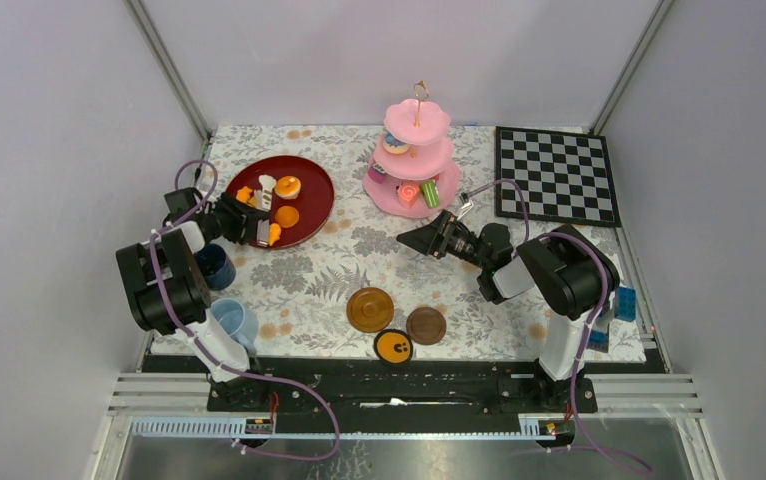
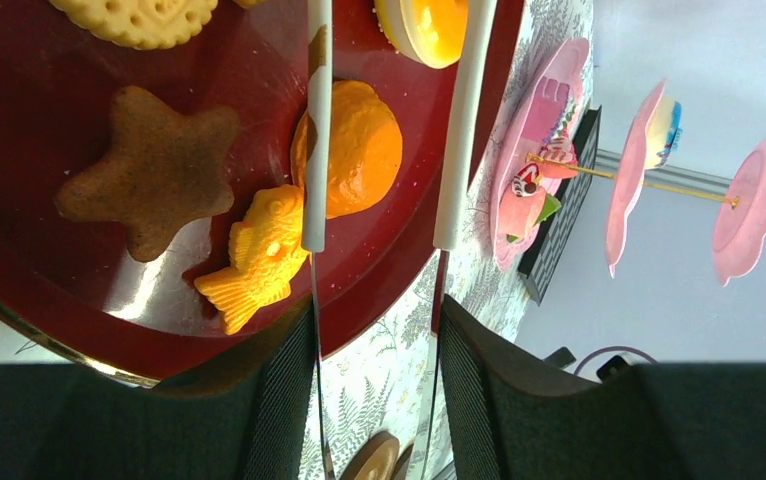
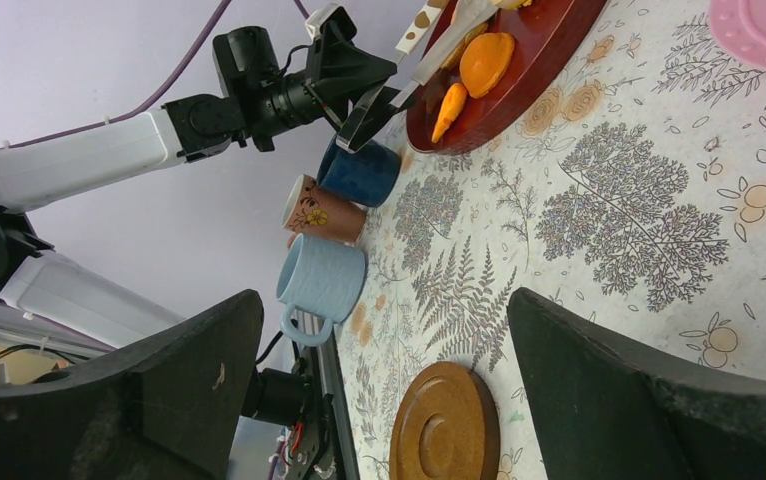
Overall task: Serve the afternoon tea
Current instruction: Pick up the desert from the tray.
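Note:
The pink three-tier cake stand (image 1: 414, 160) stands at the back centre with a few pastries on its tiers. On a dark red plate (image 1: 309, 215) lie a brown star biscuit (image 2: 154, 175), a round orange pastry (image 2: 364, 150), an orange fish pastry (image 2: 259, 258) and a cookie (image 2: 139, 15). My left gripper (image 1: 249, 222) (image 2: 374, 330) holds white-tipped tongs (image 2: 316, 130), whose open tips reach over the round orange pastry. My right gripper (image 1: 409, 240) (image 3: 384, 300) hangs open and holds nothing, above the cloth in front of the stand.
Two brown saucers (image 1: 370, 309) (image 1: 426, 325) (image 1: 394, 346) and an orange smiley-face coaster lie near the front edge. A dark-blue cup (image 1: 214, 266) (image 3: 362, 172), a brown cup (image 3: 324, 212) and a light-blue cup (image 1: 234, 322) (image 3: 324, 280) stand by the left arm. The chessboard (image 1: 556, 175) is back right, blue blocks (image 1: 624, 300) far right.

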{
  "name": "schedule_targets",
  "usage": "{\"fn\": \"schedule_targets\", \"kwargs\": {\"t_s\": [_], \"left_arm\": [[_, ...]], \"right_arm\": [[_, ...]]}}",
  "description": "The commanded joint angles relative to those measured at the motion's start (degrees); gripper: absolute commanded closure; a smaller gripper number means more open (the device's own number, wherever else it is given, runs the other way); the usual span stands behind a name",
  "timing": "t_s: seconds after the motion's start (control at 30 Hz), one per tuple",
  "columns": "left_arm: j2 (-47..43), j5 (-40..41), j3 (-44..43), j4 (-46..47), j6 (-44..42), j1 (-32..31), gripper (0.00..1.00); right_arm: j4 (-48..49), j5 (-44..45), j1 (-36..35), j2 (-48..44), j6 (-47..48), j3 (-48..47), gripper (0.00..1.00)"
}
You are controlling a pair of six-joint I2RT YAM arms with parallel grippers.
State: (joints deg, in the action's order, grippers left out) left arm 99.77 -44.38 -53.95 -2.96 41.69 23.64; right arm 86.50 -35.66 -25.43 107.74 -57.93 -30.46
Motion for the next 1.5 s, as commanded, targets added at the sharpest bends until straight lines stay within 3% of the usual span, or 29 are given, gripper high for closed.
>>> {"fn": "schedule_targets", "kwargs": {"t_s": [0.0, 0.27, 1.23, 1.47], "left_arm": [[-0.08, -2.7, -3.0, 0.23, -2.94, -0.23, 0.51], [0.05, -6.59, -2.96, -0.82, -3.75, -0.49, 0.51], [4.52, -8.35, -6.8, -2.65, -2.83, -1.76, 0.55], [4.2, -8.18, -7.19, -3.06, -2.73, -2.02, 0.75]], "right_arm": [[6.59, -1.41, 0.47, 0.01, 0.01, -0.12, 0.0], [6.93, -1.52, 0.47, 0.08, -0.34, -0.16, 0.0], [7.51, -1.83, 0.47, 0.49, -0.87, -0.39, 0.0], [7.91, -1.96, 0.47, 0.58, -1.23, -0.31, 0.01]]}}
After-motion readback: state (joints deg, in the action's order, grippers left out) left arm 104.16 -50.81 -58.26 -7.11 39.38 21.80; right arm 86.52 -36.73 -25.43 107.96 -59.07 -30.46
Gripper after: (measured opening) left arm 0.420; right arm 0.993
